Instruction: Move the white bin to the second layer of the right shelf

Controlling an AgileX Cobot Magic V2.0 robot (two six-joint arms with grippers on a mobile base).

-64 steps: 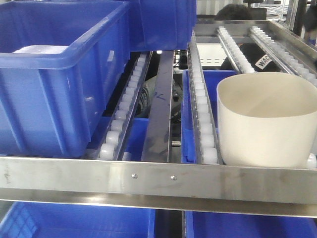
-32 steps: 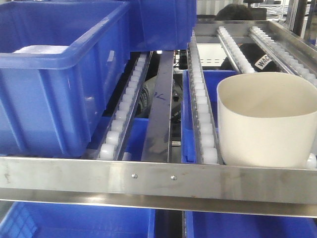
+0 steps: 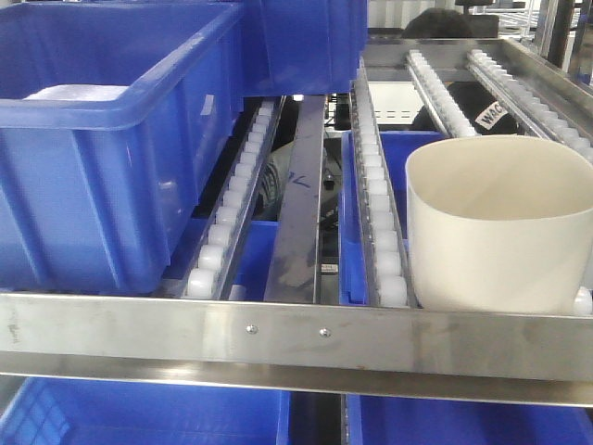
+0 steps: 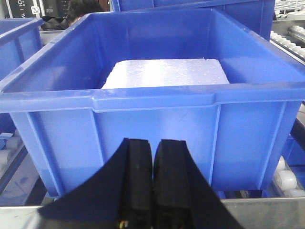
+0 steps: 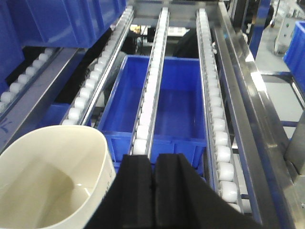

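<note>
Front view, glossy cream white bin (image 3: 500,236) upright on roller tracks (image 3: 382,213), left gripper (image 4: 153,183) and right gripper (image 5: 153,191) closed, empty.

The white bin (image 3: 496,236) is seen upright and empty on the right shelf second layer (image 3: 380,232), set on white rollers, seemingly touching the flat steel front rail.

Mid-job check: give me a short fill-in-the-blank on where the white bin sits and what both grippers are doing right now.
1. The white bin sits on the roller tracks, behind the steel front ____.
2. The left gripper faces a ____ crate.
3. The right gripper is ____ and holds nothing.

Missing words: rail; blue; shut
</note>
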